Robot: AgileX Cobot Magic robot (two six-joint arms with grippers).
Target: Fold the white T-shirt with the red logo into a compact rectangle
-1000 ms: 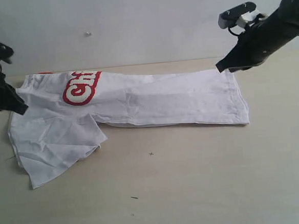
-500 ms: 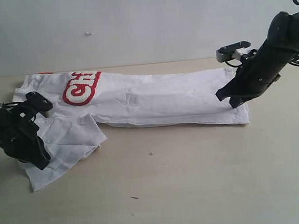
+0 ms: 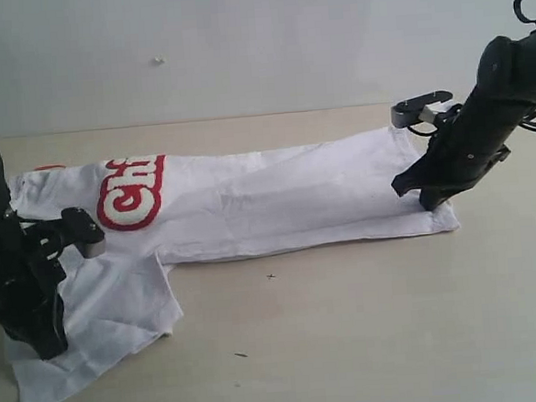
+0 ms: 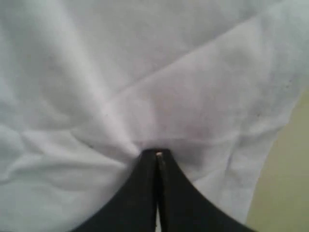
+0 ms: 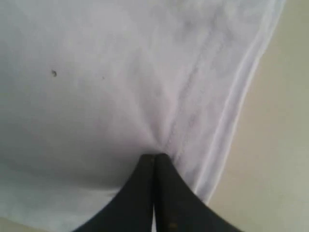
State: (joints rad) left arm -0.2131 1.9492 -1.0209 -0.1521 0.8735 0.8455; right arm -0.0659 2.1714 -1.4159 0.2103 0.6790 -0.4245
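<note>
T-shirt [image 3: 277, 200], white, is laid out on the tan table [image 3: 370, 341] as a long band folded lengthwise, running from the left of the exterior view to the right. The red logo [image 3: 129, 192] is seen face up near the left end of the band; only its first white letters are shown before the fold cuts it off. Below the logo, a loose, wrinkled sleeve part [image 3: 119, 313] is spread toward the near left corner of the table.

The left gripper [image 3: 50, 348] is lowered onto this wrinkled part near its left edge. In the left wrist view the black fingertips [image 4: 147, 169] are seen pressed together, and the cloth is gathered into creases that converge at them, as they press on the T-shirt and drag it.

The right gripper [image 3: 424, 199] is set down on the far right end of the band, just inside the hem [image 5: 231, 111]. In the right wrist view its fingertips [image 5: 146, 171] are likewise closed tip to tip, with the fabric puckered where they meet; the stitched hem is seen just beside them, and bare table lies beyond it.

Two small dark specks [image 3: 270, 276] are noted on the bare table in front of the band.
</note>
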